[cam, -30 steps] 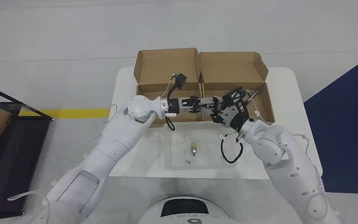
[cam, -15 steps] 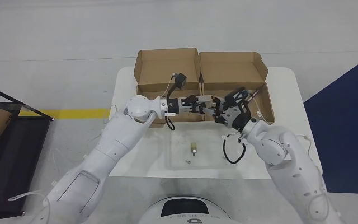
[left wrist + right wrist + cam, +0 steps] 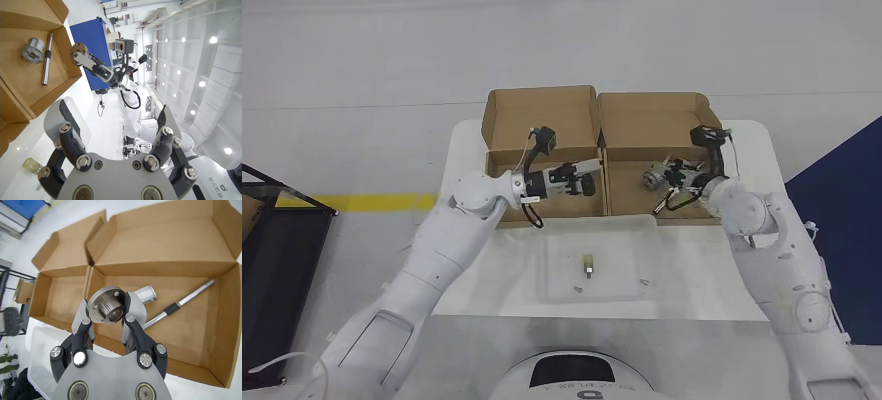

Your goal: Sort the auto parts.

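My right gripper [image 3: 655, 181] [image 3: 106, 309] is shut on a flanged steel bushing [image 3: 650, 179] [image 3: 105, 307] [image 3: 78, 49], held above the right cardboard box [image 3: 654, 122] [image 3: 189, 332]. On that box's floor lie a ribbed metal hub [image 3: 33, 53] [image 3: 146, 294] and a steel rod with a black band [image 3: 46, 58] [image 3: 181, 304]. My left gripper [image 3: 588, 178] [image 3: 115, 116] stands open, nothing between its fingers, over the left cardboard box [image 3: 542, 115] [image 3: 62, 291], whose floor looks bare in the right wrist view.
A clear tray [image 3: 622, 250] lies on the white table in front of the boxes, with a small brass-coloured part [image 3: 587, 264] and tiny fasteners [image 3: 579, 290] in it. Both box lids stand open at the back.
The two grippers, close together over the boxes' shared wall, have drawn apart. The right one swung over the right box with the bushing; the left one pulled back over the left box.
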Robot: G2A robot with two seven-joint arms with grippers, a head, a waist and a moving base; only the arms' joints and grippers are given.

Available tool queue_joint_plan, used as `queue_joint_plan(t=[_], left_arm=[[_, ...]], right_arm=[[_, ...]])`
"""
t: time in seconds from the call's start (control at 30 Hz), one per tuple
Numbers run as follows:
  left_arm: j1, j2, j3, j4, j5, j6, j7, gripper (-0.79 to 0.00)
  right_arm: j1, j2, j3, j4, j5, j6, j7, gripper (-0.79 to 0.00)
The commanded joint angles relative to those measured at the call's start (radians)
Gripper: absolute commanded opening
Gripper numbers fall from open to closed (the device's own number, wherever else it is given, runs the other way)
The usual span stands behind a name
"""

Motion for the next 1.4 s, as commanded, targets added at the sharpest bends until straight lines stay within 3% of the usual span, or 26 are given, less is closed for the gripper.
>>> queue_joint_plan(t=[0.0,0.23,0.27,0.3,0.33,0.37,0.53,0.73,0.97,1.07,1.13,1.23,1.37], left_arm=[[0.007,0.003,-0.009,-0.004,0.001,0.002,-0.001,0.000],[0.015,0.012,-0.034,-0.010,0.013,0.008,0.006,0.000],[0.015,0.012,-0.036,-0.012,0.014,0.008,0.006,0.000],[0.016,0.013,-0.038,-0.015,0.015,0.009,0.007,0.000],[0.016,0.014,-0.040,-0.018,0.015,0.008,0.008,0.000],[0.017,0.014,-0.042,-0.020,0.015,0.009,0.008,0.000],[0.017,0.014,-0.042,-0.020,0.015,0.009,0.008,0.000],[0.017,0.014,-0.042,-0.020,0.015,0.009,0.008,0.000],[0.037,0.015,-0.057,-0.041,-0.043,0.004,0.003,0.000],[0.057,0.028,-0.110,-0.061,-0.125,-0.008,-0.080,0.000],[0.054,0.046,-0.119,-0.108,0.053,-0.052,-0.128,0.000],[0.091,0.069,-0.129,-0.222,0.196,-0.023,-0.208,0.000],[0.096,0.072,-0.134,-0.234,0.209,-0.020,-0.211,0.000]], right_arm=[[0.043,-0.003,-0.017,0.042,0.000,0.030,0.059,-0.785],[0.109,-0.007,-0.048,0.149,-0.040,0.151,0.191,-0.785],[0.116,-0.008,-0.055,0.161,-0.046,0.165,0.210,-0.686],[0.124,-0.009,-0.061,0.170,-0.049,0.174,0.227,-0.499],[0.129,-0.009,-0.067,0.182,-0.057,0.186,0.243,-0.416],[0.136,-0.010,-0.071,0.189,-0.062,0.196,0.253,-0.015],[0.136,-0.012,-0.068,0.182,-0.062,0.219,0.245,0.000],[0.067,-0.004,-0.013,0.080,-0.033,0.180,0.170,0.000],[-0.149,0.010,0.158,-0.150,0.170,-0.113,-0.047,0.000],[-0.216,0.015,0.215,-0.187,0.225,-0.229,-0.084,0.000],[-0.246,0.018,0.242,-0.203,0.249,-0.283,-0.101,0.000],[-0.282,0.020,0.274,-0.217,0.293,-0.348,-0.123,0.000],[-0.288,0.020,0.280,-0.218,0.304,-0.358,-0.121,0.000]])
